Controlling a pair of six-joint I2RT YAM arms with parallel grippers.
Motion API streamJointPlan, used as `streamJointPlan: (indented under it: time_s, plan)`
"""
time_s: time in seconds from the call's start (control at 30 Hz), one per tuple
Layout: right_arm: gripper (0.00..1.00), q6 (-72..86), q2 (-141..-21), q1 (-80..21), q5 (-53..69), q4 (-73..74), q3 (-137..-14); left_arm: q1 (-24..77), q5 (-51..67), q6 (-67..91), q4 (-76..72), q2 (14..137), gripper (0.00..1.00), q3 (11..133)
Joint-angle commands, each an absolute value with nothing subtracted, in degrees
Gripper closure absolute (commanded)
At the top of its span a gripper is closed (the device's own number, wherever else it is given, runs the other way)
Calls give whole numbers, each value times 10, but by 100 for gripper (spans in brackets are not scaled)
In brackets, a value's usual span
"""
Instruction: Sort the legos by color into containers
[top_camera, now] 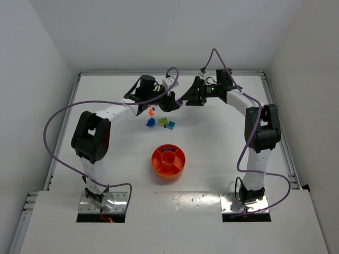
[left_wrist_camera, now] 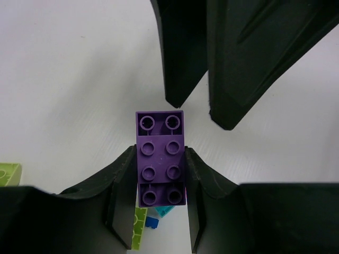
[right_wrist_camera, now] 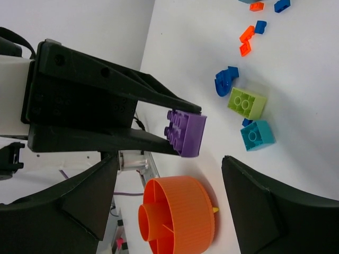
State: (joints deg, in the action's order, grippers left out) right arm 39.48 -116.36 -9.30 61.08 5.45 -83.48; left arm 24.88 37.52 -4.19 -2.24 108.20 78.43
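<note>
My left gripper (left_wrist_camera: 160,159) is shut on a purple brick (left_wrist_camera: 161,138), held above the table at the back (top_camera: 174,105). It also shows in the right wrist view (right_wrist_camera: 186,132). My right gripper (right_wrist_camera: 170,161) is open and empty, and faces the purple brick from close by (top_camera: 185,100); its fingers (left_wrist_camera: 183,58) hang just short of the brick. Loose legos lie below: a green brick (right_wrist_camera: 247,103), a teal brick (right_wrist_camera: 257,135), a blue piece (right_wrist_camera: 226,80) and orange pieces (right_wrist_camera: 246,34). The orange tray (top_camera: 168,161) stands nearer the arms.
A tiny yellow piece (right_wrist_camera: 214,210) lies against the tray's outer wall (right_wrist_camera: 206,222). More small blue and orange pieces (right_wrist_camera: 256,6) lie farther off. White walls close in the table on the left, back and right.
</note>
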Motion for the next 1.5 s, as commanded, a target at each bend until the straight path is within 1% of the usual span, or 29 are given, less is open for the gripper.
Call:
streamJointPlan:
  time_s: [0.0,0.03,0.17,0.2,0.27,0.3,0.37,0.4,0.47,0.5,0.57,0.6,0.63,0.67,0.7,0.73,0.77,0.8,0.83,0.87,0.9,0.93,1.0,1.03,1.13,1.17,1.23,1.3,1.47]
  plan:
    - [20,388,-1174,-99,611,36,-847,261,400,-44,-42,1045,78,783]
    - [20,388,-1179,-105,616,36,-847,261,400,-44,-42,1045,78,783]
    - [27,388,-1185,-111,621,36,-853,266,400,-44,-42,1045,78,783]
    - [31,388,-1185,-111,621,36,-853,266,400,-44,-42,1040,78,788]
    - [37,388,-1191,-111,627,29,-853,266,400,-44,-47,1040,78,788]
    - [44,388,-1191,-111,633,22,-853,266,400,-39,-47,1040,78,788]
    - [51,388,-1191,-111,643,15,-846,272,400,-39,-47,1040,78,788]
    - [57,388,-1191,-111,643,15,-846,272,400,-39,-47,1040,78,788]
    - [63,393,-1191,-111,643,8,-846,272,400,-39,-47,1040,78,788]
    - [68,393,-1191,-111,649,3,-846,272,400,-39,-47,1040,77,788]
    - [74,393,-1191,-111,649,-3,-841,277,400,-39,-47,1040,72,788]
    - [77,393,-1191,-111,649,-4,-841,277,400,-44,-47,1040,59,788]
    - [84,393,-1191,-111,649,-4,-841,277,400,-44,-40,1040,54,788]
    - [86,393,-1191,-111,649,-4,-841,277,400,-49,-34,1040,50,788]
    - [89,393,-1184,-111,649,-4,-841,277,400,-49,-34,1034,44,782]
    - [94,384,-1178,-111,649,-4,-841,277,394,-49,-29,1028,42,782]
    - [95,354,-1178,-104,641,6,-841,277,388,-49,-29,1028,38,775]
    - [95,325,-1168,-104,636,51,-855,272,382,-42,-23,1020,29,766]
    - [96,286,-1163,-98,624,85,-865,262,381,-28,-23,1013,16,761]
    - [98,156,-1158,-98,615,194,-900,235,388,-10,-23,1003,2,752]
    - [98,70,-1149,-98,595,264,-923,219,398,11,-18,1003,0,752]
    - [98,-9,-1141,-98,553,318,-938,201,443,11,-12,995,0,746]
    - [99,-168,-1110,-109,518,417,-953,146,483,47,-5,989,0,741]
    - [99,-196,-1102,-109,511,438,-953,129,493,67,-10,989,0,734]
    - [99,-238,-1064,-109,511,470,-930,68,454,153,-21,990,0,722]
    - [100,-248,-1049,-118,511,470,-905,53,448,169,-21,997,0,722]
    - [100,-253,-1014,-137,498,438,-869,20,427,202,10,1022,0,748]
    - [100,-259,-964,-155,482,411,-823,7,409,207,60,1062,0,771]
    - [100,-311,-933,-225,460,398,-775,-4,393,256,74,1085,0,783]
